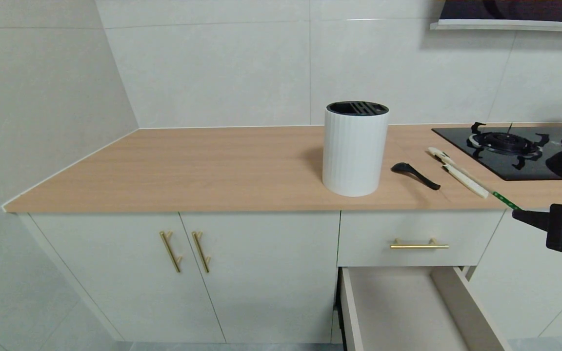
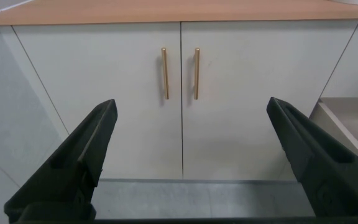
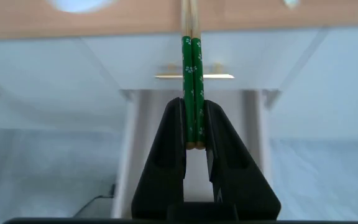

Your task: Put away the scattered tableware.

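Over on the left, the left gripper hangs low in front of the cabinet doors, fingers spread wide and holding nothing. It has no part in the work right now.

Moving along the counter, the white holder stands upright near the middle. Its slotted black top has nothing sticking out, so by the look of it not one piece has been put away yet.

Just right of the holder lies a black spoon, flat on the wood and untouched. Beside it is a white utensil, also lying loose, near the stove.

Now the action: the chopsticks, green at the held end, slant off the near counter edge into the right gripper, whose fingers are clamped tight on the pair. Their far tips look close alongside the white utensil; touching it or not, I can't tell.

Below, a drawer stands open.

So it's early going: one item in hand, two on the counter, and all three need stowing.
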